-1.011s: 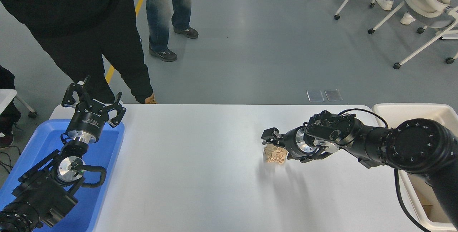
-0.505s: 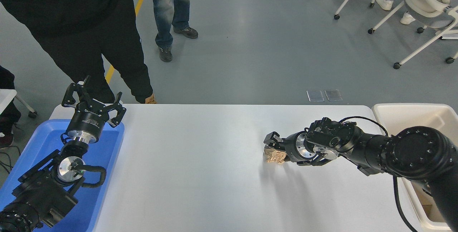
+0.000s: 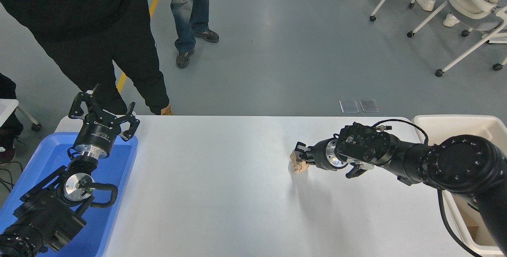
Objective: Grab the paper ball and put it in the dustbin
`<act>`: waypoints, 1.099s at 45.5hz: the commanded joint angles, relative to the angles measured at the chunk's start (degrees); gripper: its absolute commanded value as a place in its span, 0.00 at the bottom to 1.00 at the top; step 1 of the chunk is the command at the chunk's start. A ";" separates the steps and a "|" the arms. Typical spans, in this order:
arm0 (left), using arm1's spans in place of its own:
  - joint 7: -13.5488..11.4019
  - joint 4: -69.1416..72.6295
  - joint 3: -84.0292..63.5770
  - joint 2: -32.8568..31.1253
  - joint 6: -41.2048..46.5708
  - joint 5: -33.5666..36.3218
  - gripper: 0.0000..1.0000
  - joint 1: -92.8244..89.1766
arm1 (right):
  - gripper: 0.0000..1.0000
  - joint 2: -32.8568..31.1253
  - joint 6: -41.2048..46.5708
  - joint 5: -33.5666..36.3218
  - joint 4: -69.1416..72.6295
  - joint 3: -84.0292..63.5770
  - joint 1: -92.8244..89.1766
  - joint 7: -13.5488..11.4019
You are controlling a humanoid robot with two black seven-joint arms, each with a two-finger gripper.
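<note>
A: Left edge, item one?
B: Blue tray (image 3: 119,158), shallow, on the white table (image 3: 222,193) at its left end. Left arm parked over it; left gripper (image 3: 103,111) pointing away from the camera, fingers spread wide, nothing between them.

A: Behind the table on that side?
B: A person in black clothing (image 3: 91,23) standing at the far left corner; a second person in jeans (image 3: 190,3) farther back on the grey floor.

A: Centre right?
B: Paper ball (image 3: 298,164), tan, wrinkled, right of the table's middle. Right gripper (image 3: 302,155) reaches in from the right, pointing steeply down, fingers drawn in close on the ball's far-right side. Whether the ball has left the tabletop I cannot tell; a soft shadow lies just below it.

A: Far right?
B: Dustbin (image 3: 439,124), cream-white, thick rim, at the table's right end, partly hidden by the right arm. Well apart from the ball. White wheeled chairs (image 3: 467,7) on the floor beyond.
</note>
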 commanded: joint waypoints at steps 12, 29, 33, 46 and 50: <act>0.00 0.01 0.00 0.00 -0.01 0.00 0.99 -0.08 | 0.00 -8.52 16.43 -1.44 12.84 -4.41 26.44 0.61; 0.00 0.01 0.00 0.00 0.07 0.00 0.99 0.01 | 0.00 -19.25 22.50 -1.36 21.81 -8.01 44.99 0.52; 0.00 0.01 0.00 0.00 -0.01 0.00 0.99 0.01 | 0.00 -19.60 23.20 -1.44 21.81 -8.01 45.52 0.35; 0.00 0.01 0.00 0.00 -0.01 0.00 0.99 0.01 | 0.00 -19.51 21.89 -3.64 19.54 -8.27 42.37 0.08; 0.00 0.01 0.00 0.00 -0.01 0.00 0.99 0.01 | 0.00 -19.51 20.48 -4.78 13.75 -9.68 38.06 -0.01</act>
